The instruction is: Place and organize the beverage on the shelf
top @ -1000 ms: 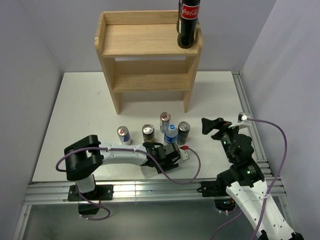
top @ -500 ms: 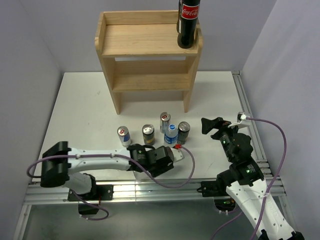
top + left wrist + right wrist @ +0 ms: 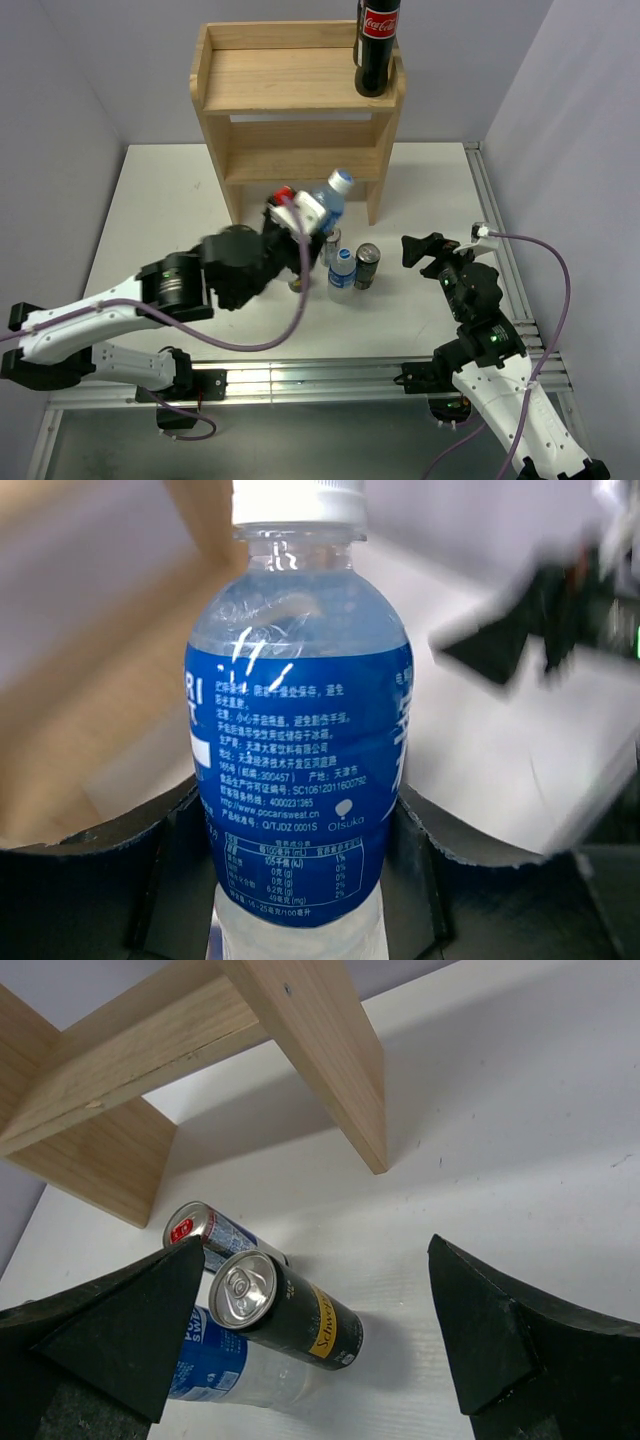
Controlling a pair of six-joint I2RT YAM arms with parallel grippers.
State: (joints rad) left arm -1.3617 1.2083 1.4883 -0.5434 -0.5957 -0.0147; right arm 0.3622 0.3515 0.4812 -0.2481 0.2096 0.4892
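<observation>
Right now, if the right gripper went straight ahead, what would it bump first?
Most likely the black Schweppes can, which stands nearest between the fingers of the open right gripper, though depth is hard to judge.

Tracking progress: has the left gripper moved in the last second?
Yes. The left gripper, shut on the bottle, moved almost straight up from the table.

We see the white bench (image 3: pixel 150 210) carrying the wooden shelf (image 3: pixel 300 165) at its far side; nearer us stand a black can (image 3: pixel 367 265), a blue-labelled bottle (image 3: pixel 343 272) just beside it, and a silver can (image 3: pixel 331 243) behind them.
</observation>
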